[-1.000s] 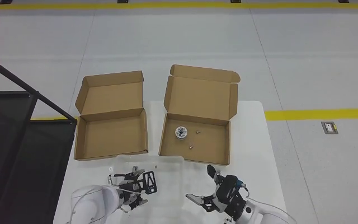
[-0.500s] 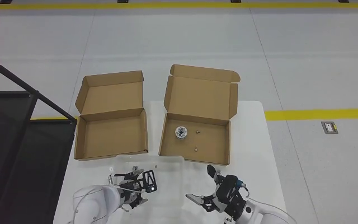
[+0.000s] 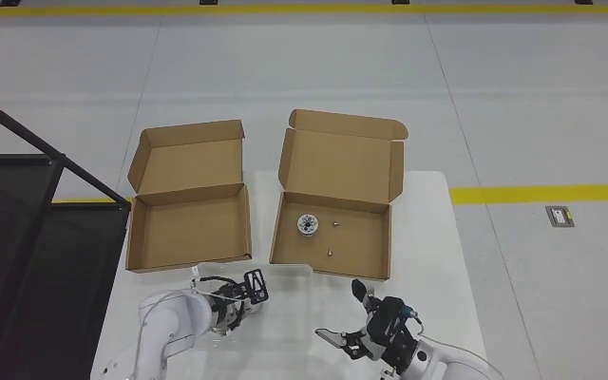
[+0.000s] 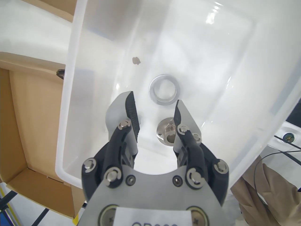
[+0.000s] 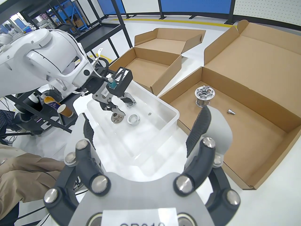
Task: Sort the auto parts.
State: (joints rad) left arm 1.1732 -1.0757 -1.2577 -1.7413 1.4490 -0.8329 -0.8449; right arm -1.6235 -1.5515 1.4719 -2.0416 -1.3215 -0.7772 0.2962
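Left wrist view: the left gripper (image 4: 154, 99) has its jaws wide in the clear plastic bin (image 4: 68, 76), the round flanged steel hub (image 4: 165, 134) lying flat between them, close against one finger; the silver metal ring (image 4: 164, 92) sits just beyond the tips

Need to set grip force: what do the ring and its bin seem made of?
Silvery flat ring: probably metal, satin machined look, bright edge sheen. Translucent white rectangular bin: likely plastic, glossy, with glints on its milky walls.
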